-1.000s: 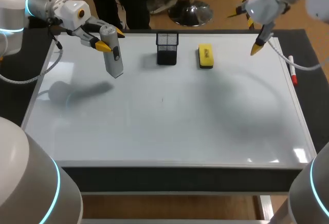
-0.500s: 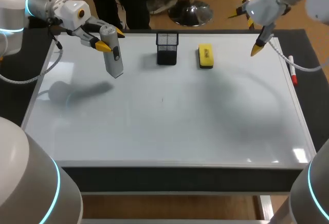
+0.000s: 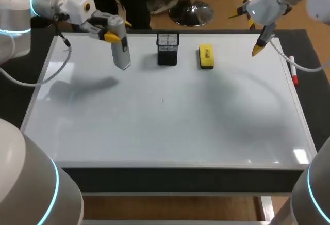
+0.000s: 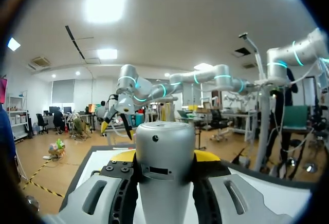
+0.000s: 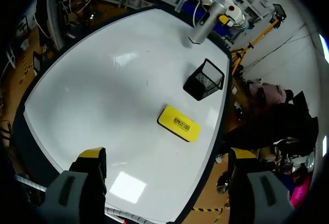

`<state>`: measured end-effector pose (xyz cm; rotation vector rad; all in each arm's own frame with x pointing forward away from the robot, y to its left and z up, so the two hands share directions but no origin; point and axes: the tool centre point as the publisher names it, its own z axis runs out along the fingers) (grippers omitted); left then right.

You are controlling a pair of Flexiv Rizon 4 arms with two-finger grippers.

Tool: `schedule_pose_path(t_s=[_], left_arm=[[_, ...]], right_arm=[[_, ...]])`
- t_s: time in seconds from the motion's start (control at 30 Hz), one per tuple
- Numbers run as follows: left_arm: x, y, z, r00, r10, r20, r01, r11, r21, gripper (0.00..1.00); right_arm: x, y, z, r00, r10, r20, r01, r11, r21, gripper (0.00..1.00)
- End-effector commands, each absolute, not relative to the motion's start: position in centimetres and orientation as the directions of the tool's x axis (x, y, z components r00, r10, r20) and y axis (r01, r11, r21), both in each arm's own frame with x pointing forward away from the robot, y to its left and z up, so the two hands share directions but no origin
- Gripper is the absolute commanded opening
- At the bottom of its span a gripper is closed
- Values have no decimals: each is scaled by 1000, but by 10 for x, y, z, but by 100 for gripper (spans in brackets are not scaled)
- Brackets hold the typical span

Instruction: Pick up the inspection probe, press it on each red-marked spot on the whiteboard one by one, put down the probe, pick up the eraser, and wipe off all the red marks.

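My left gripper is shut on the silver inspection probe, which hangs nearly upright above the whiteboard's far left, left of the black mesh holder. In the left wrist view the probe fills the gap between the yellow fingertips. The yellow eraser lies flat just right of the holder. My right gripper hovers wide open above the far right corner; below it I see the eraser, the holder and the probe. No red marks show on the board.
A red marker lies on the dark mat along the whiteboard's right edge. A tiny dark speck sits near the board's middle. The board's raised frame runs along the front edge.
My left arm has carried the probe to the right and toward the back of the board, closer to the mesh holder, and stood it more upright. The right arm has stayed put.
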<state>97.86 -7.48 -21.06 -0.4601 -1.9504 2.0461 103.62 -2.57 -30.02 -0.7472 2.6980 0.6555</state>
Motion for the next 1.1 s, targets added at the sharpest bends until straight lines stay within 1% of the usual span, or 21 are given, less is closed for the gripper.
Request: schedule_pose_path(t_s=[0.03,0.17,0.5,0.83,1.1], left_arm=[[977,-84,-197,-940,338,-40,28,-42,-999,0],[992,-94,-183,-966,257,-34,17,-68,-998,0],[1032,-127,-153,-995,101,-20,14,-54,-998,0],[1057,-170,-134,-999,20,-42,39,-99,-994,0],[1063,-198,-140,-1000,-8,-22,23,-138,-990,0]], right_arm=[[1036,-26,-300,-832,-422,-361,-540,766,350,100],[1036,-26,-300,-832,-422,-361,-540,766,350,100],[1036,-26,-300,-832,-422,-361,-540,766,350,100],[1036,-26,-300,-832,-422,-361,-540,766,350,100],[1036,-26,-300,-832,-422,-361,-540,766,350,100]])
